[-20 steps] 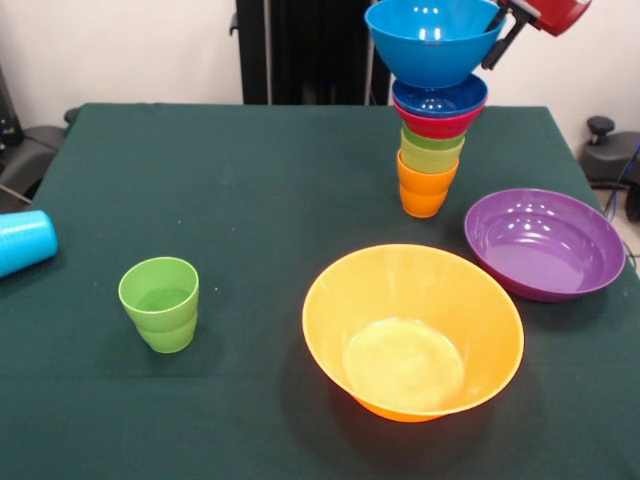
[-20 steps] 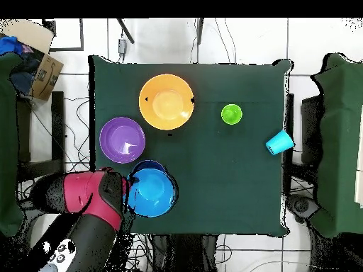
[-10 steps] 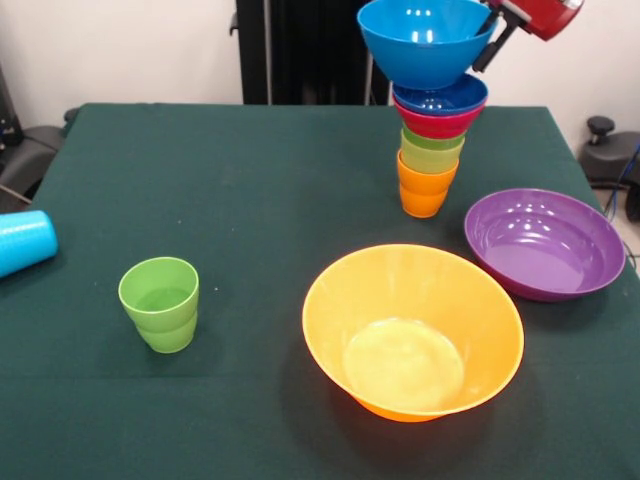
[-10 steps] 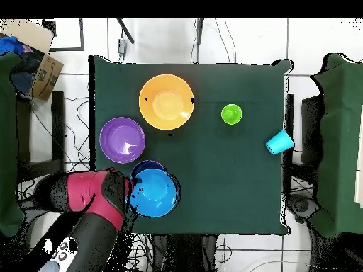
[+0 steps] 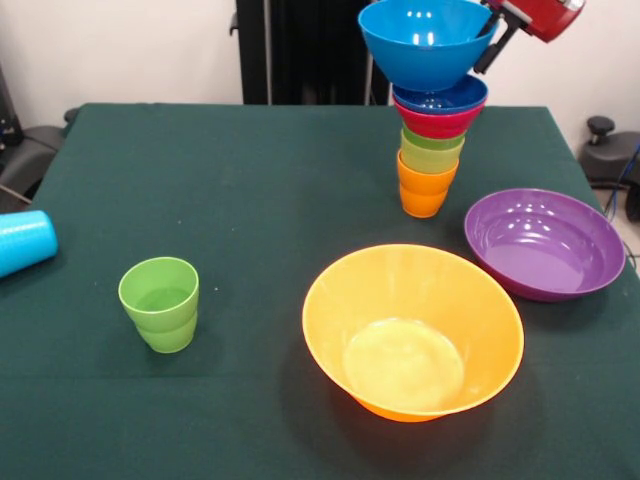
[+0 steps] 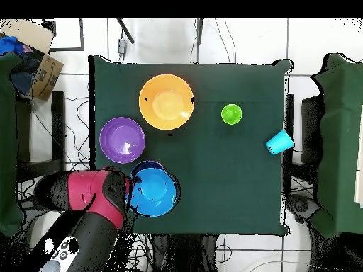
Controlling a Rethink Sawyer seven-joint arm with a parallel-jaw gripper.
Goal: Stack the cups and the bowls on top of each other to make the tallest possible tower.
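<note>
1. Nearest the front edge of the dark green tablecloth (image 5: 260, 190) sits the big orange bowl (image 5: 413, 332), upright and empty.
2. Well to its left stands the stepped green cup (image 5: 160, 303), upright and alone on the cloth.
3. Further left, at the table's edge, the light blue cup (image 5: 22, 241) lies on its side, partly cut off in the front view.
4. Right of the orange bowl and slightly further back, the wide purple bowl (image 5: 543, 243) rests upright, close to the orange one; whether they touch I cannot tell.
5. Behind those two rises the tower (image 5: 431, 150): an orange cup at the bottom, green cups nested above, then a red bowl and a blue bowl on top.
6. Above it I hold the second blue bowl (image 5: 428, 40); my claw (image 5: 497, 32) is clamped on its right rim, and the bowl sits just over the tower's top bowl. From overhead it lies a little off-centre from the bowl below.
7. Beyond the table are a pale wall, a black upright column and dark chairs; a cardboard box (image 6: 39, 60) sits beside the table on a white tiled floor with cables.
</note>
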